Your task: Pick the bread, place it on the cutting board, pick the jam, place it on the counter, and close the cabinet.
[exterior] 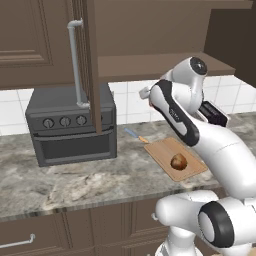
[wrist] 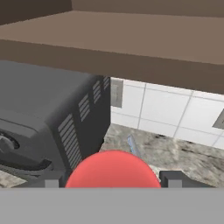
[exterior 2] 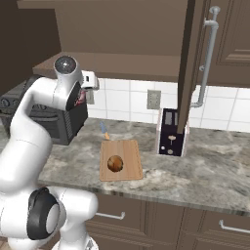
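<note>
Your gripper pinches the jam between its fingertips; judge this jar small, rigid, slippery, so hold its sides squarely.

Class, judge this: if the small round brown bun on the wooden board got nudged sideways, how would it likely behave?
The small round brown bun would probably roll rather than slide, since its shape looks nearly ball-like. It likely moves easily, being small against the light tan wooden cutting board. It sits well inside the edges, so it might stay on.

bread: brown bun on cutting board | jam: red lid | cabinet: door open
</note>
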Robot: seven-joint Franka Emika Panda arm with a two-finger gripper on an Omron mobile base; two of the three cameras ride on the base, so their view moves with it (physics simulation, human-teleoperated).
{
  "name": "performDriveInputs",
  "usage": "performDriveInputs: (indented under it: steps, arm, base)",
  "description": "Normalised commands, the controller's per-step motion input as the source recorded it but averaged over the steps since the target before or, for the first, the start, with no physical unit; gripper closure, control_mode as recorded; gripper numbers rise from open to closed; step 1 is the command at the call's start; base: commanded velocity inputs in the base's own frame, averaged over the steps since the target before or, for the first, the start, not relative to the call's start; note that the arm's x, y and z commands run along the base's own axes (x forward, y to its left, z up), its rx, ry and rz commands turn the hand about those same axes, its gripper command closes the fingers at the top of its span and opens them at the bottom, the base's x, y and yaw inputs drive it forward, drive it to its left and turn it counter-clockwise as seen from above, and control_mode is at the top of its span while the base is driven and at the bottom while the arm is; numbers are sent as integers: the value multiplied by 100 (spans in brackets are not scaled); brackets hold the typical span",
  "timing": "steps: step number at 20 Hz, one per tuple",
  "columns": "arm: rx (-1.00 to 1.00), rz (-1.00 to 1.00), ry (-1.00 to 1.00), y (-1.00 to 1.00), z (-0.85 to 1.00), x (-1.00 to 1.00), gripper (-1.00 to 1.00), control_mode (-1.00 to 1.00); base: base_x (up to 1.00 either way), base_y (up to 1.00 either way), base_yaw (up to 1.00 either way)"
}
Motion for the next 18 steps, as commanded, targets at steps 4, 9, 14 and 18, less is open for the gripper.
performDriveInputs:
  steps: [4, 9, 14, 18]
  arm:
    - [0, 0, 0, -27, -26, 0, 100, -100]
    - [0, 0, 0, -37, -23, 0, 100, -100]
    - [0, 0, 0, -45, -23, 0, 100, -100]
    - [0, 0, 0, -45, -27, 0, 100, -100]
  base:
    - [0, 0, 0]
    - [0, 0, 0]
    - [0, 0, 0]
    - [0, 0, 0]
